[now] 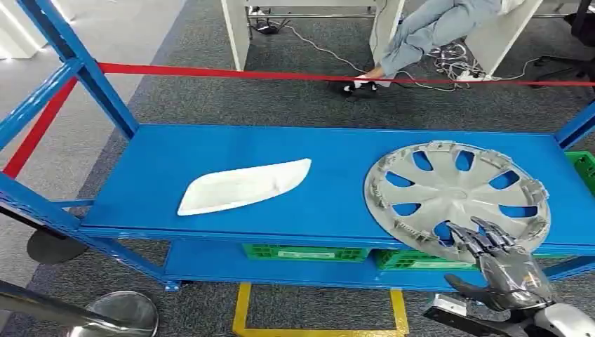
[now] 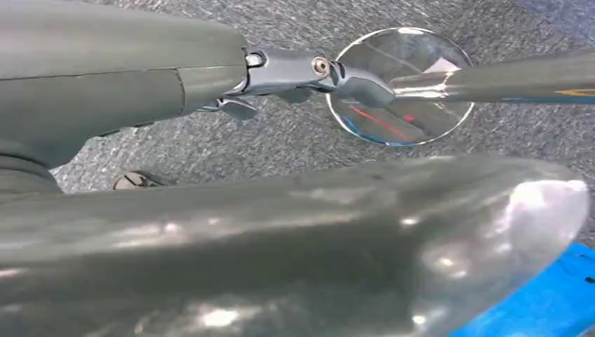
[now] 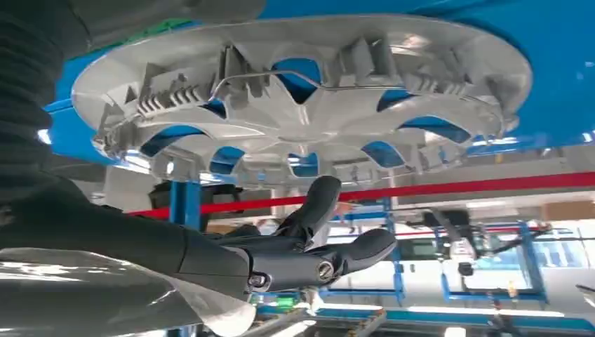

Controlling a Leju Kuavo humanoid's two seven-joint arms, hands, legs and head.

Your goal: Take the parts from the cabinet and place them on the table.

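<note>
Right hand (image 1: pixel 502 263), fingers spread and holding nothing, at the front edge of the blue metal shelf (image 1: pixel 210 151), fingertips by the silver plastic hubcap (image 1: pixel 456 193) I see lying near its front right corner. Left hand (image 2: pixel 281 239): can't tell.

Counted on the top shelf (image 1: pixel 337 165) of the blue rack: 1 grey wheel cover (image 1: pixel 457 194) w/ spokes, at the shelf's right end, and 1 white curved panel (image 1: pixel 242 187), left of the cover. Under that shelf, on the lower level: 2 green crates (image 1: pixel 306 253), plus 1 more green crate (image 1: pixel 581 167) off the shelf's right end. 1 robot hand (image 1: pixel 499 263) was at the cover's near rim. 1 person sat beyond the shelf.
</note>
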